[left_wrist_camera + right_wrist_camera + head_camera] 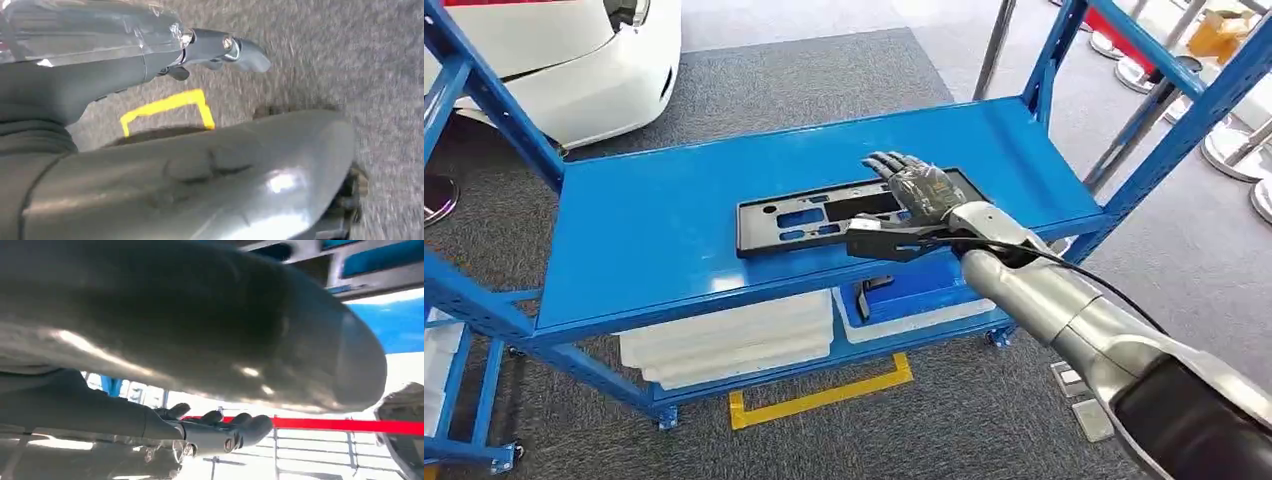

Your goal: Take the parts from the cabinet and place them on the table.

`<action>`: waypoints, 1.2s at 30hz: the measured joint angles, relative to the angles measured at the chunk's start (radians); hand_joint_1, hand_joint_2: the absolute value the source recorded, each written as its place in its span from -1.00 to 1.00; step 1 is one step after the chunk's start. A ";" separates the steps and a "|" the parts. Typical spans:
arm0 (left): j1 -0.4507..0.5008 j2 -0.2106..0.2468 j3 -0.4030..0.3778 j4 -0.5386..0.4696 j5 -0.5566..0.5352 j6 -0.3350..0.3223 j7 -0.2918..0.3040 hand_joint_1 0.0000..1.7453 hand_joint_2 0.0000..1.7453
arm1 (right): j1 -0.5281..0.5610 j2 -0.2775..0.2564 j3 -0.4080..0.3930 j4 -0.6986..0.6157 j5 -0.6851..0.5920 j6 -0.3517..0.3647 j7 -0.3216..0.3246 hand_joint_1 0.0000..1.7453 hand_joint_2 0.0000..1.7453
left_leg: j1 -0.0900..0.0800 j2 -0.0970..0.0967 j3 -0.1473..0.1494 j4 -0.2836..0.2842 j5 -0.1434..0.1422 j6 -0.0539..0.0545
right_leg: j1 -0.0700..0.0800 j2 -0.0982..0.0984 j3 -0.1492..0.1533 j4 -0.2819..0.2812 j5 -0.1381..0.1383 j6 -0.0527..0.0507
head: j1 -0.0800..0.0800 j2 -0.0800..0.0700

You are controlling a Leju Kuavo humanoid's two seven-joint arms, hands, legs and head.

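Right now the blue rack [654, 215] is dominating the head view, its broad top shelf running across the frame, and everything else is sitting in relation to it. Below that shelf, white trays [729, 345] are stacked on the lower level, with a blue bin [924, 295] beside them. On the carpet in front of the rack a yellow floor mark [824, 395] is showing, and a white car body [574, 60] is parked behind the rack's far left corner.

Lying flat on the top shelf, toward its right half, is the black plate frame [809, 215], the part to be lifted off.

The right arm is reaching in from the rack's near right side, forearm angled up and over the shelf edge. The right hand [919, 205] is hovering over the frame's right end, fingers stretched forward and spread, thumb pointing sideways along the near edge; nothing is being gripped yet. Whether the fingers are touching the frame, I cannot tell.

My read: this is the grasp step. Doing it well is going to mean getting the thumb under the near rail and the fingers over the top, closing squarely, then lifting level so the long frame isn't tipping.

The left hand [220, 47] is hanging over the carpet, fingers loosely extended and holding nothing.
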 joint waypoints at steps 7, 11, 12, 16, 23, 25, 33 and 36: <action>0.000 0.001 0.000 0.000 0.007 0.001 -0.020 -1.00 -1.00 | 0.012 0.000 0.000 0.004 -0.016 0.007 0.004 -1.00 -1.00 | 0.021 0.003 -0.188 0.290 -0.100 -0.031 | -0.018 -0.004 0.038 -0.004 -0.022 -0.010 | -0.029 0.000; 0.000 0.001 0.000 0.001 0.000 0.001 -0.020 -1.00 -1.00 | 0.014 0.000 0.000 0.010 -0.018 0.019 0.016 -1.00 -1.00 | 0.031 0.003 -0.113 0.028 0.065 -0.040 | -0.023 -0.001 0.057 0.013 -0.051 0.012 | -0.042 0.000; -0.001 0.001 0.000 0.001 -0.001 0.001 -0.020 -1.00 -1.00 | 0.014 0.000 0.000 0.013 -0.018 0.022 0.020 -1.00 -1.00 | 0.024 0.004 -0.111 0.009 0.029 -0.029 | -0.023 0.000 0.048 0.020 -0.053 0.017 | -0.049 0.000; 0.003 0.001 0.000 0.001 -0.003 0.000 -0.018 -1.00 -1.00 | 0.018 0.000 0.000 0.023 -0.018 0.033 0.032 -1.00 -1.00 | 0.023 -0.002 -0.106 0.016 0.062 -0.014 | -0.021 0.002 0.043 0.025 -0.060 0.011 | -0.032 0.000; 0.000 0.001 0.000 0.001 -0.004 -0.002 -0.016 -1.00 -1.00 | 0.017 0.000 0.000 0.044 -0.030 0.057 0.043 -1.00 -1.00 | 0.020 -0.007 -0.105 0.016 0.055 -0.002 | -0.022 0.000 0.054 0.008 -0.060 0.012 | 0.001 0.000; 0.000 0.001 0.000 0.001 -0.004 -0.002 -0.015 -1.00 -1.00 | 0.017 0.000 0.000 0.050 -0.031 0.060 0.045 -1.00 -1.00 | 0.017 -0.007 -0.105 0.016 0.055 0.000 | -0.025 0.000 0.054 0.007 -0.060 0.015 | 0.006 0.000; 0.000 0.001 0.000 0.001 -0.004 -0.003 -0.010 -1.00 -1.00 | 0.017 -0.002 0.002 0.086 -0.021 0.080 0.074 -1.00 -1.00 | 0.016 -0.005 -0.105 0.016 0.055 0.001 | -0.028 -0.001 0.055 0.005 -0.060 0.039 | 0.008 0.000; 0.000 0.001 0.000 0.001 -0.003 -0.003 -0.004 -1.00 -1.00 | 0.017 -0.005 0.007 0.109 -0.016 0.091 0.088 -1.00 -1.00 | 0.017 -0.005 -0.103 0.015 0.056 0.001 | -0.027 -0.001 0.055 0.006 -0.060 0.039 | 0.007 0.000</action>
